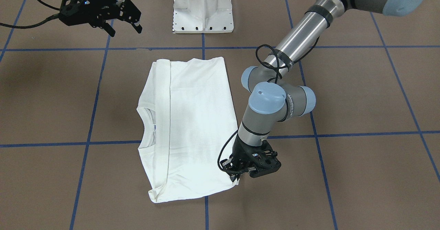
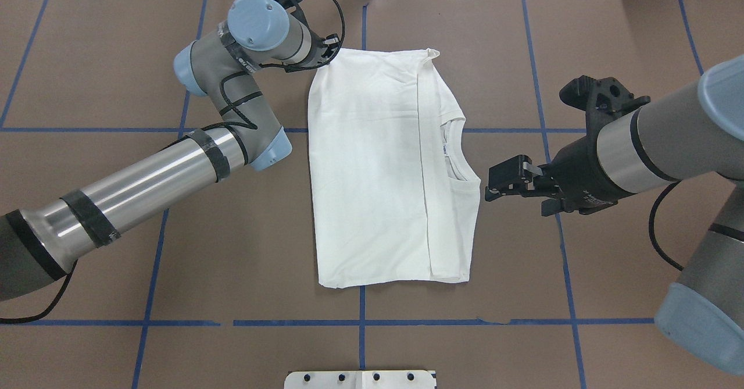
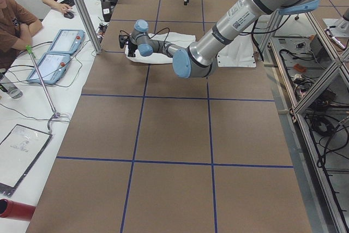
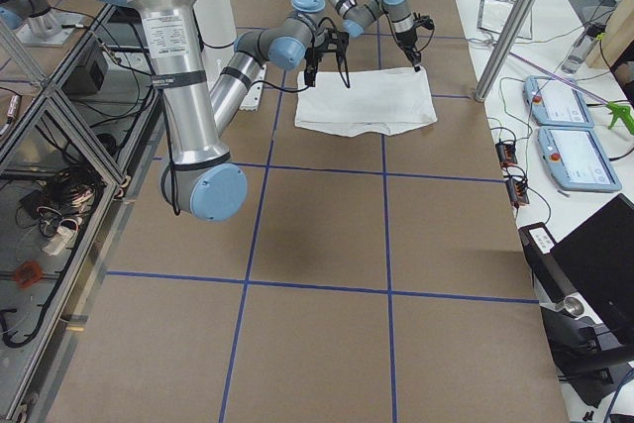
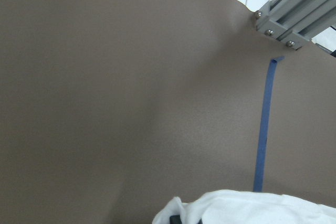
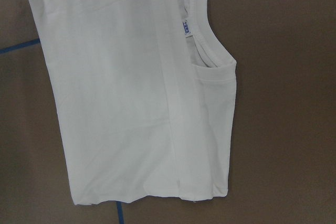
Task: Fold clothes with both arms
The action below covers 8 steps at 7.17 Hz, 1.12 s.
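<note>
- Exterior front-facing view gives the layout best; the T-shirt point(image 1: 192, 120) lies flat on the table point(image 1: 361, 96) just in front of the pedestal point(image 1: 202, 8), sleeves already folded in, collar point(image 6: 210, 35) towards the robot's right
- Soft, light cotton by the look of it; it should drape and sag from any pinch rather than hold its shape, and the layers may slide apart if only the top one is caught
- Best hold, I judge, is at corners and edges with both arms together: the two hem corners, one nearest the pedestal and one farthest from it
- Left gripper point(image 1: 237, 177) is down at the hem corner farthest from the pedestal; its fingers are closed and pinch the cloth
- Right gripper point(image 1: 126, 30) hangs in the air to the pedestal's side, clear of the cloth, fingers spread and holding nothing
- Right wrist view shows the neck label point(image 6: 187, 27) and the folded strip beside it
- Left wrist view shows only a lump of white cloth at its lower edge; overhead view hides that corner contact behind the wrist
</note>
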Available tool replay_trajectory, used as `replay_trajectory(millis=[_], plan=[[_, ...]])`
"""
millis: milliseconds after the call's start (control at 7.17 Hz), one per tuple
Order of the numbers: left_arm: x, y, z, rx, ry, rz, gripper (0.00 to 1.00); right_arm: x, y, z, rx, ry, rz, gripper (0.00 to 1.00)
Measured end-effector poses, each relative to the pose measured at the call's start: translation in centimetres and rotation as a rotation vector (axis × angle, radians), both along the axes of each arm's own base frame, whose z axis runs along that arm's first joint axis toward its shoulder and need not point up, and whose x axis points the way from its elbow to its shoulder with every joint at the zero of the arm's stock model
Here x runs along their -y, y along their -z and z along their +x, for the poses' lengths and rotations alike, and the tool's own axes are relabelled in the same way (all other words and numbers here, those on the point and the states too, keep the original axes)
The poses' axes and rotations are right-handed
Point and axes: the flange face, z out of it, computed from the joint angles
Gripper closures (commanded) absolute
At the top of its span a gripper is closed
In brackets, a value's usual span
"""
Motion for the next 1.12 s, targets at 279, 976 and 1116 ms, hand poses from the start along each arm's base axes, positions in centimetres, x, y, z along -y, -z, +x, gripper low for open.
replay_trajectory(millis=[279, 976, 1116], plan=[[0.5, 0.1, 0.6, -0.003, 0.008, 0.016, 1.0, 0.1, 0.2, 0.0, 0.003, -0.001, 0.003, 0.0], [1.0, -0.3, 0.3, 0.025, -0.013, 0.102, 0.0, 0.4, 0.2, -0.3, -0.005, -0.009, 0.016, 0.0], [1.5, -0.1, -0.4, 0.031, -0.014, 0.115, 0.0, 0.7, 0.2, -0.7, -0.011, -0.016, 0.023, 0.0]])
